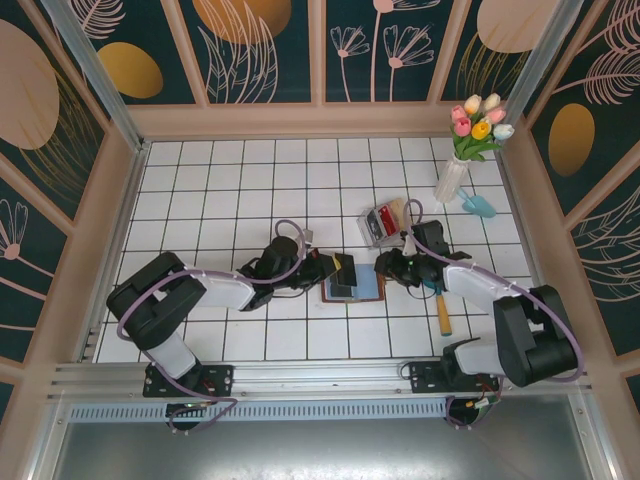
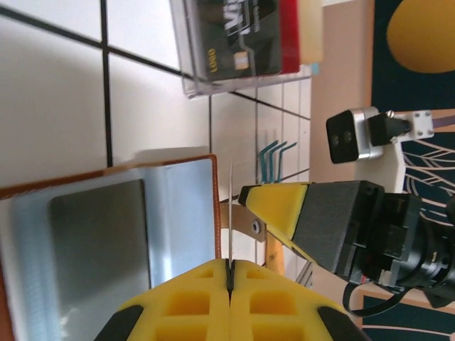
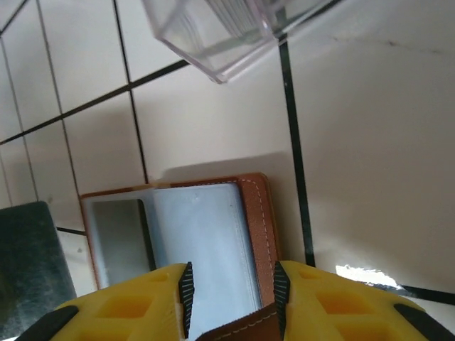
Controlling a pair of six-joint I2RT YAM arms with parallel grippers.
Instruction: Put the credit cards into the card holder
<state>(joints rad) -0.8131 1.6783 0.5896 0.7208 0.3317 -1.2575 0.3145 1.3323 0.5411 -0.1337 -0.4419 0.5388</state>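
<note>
The brown card holder (image 1: pixel 366 288) lies open on the tiles between my two grippers, its pale blue pockets facing up (image 2: pixel 178 213). My left gripper (image 2: pixel 229 273) is shut on a thin dark card (image 2: pixel 232 206), seen edge-on and standing upright over the holder's left half. My right gripper (image 3: pixel 232 288) is open, its jaws apart on either side of the holder's raised brown edge (image 3: pixel 238 328). More credit cards, a black one (image 2: pixel 234 35) in front, stand in the clear tray (image 1: pixel 383 224) just beyond the holder.
A vase of tulips (image 1: pixel 458 170) stands at the back right with a small teal tool (image 1: pixel 481 206) beside it. A wooden-handled tool (image 1: pixel 442 311) lies under my right arm. Walls enclose the tiled floor on three sides.
</note>
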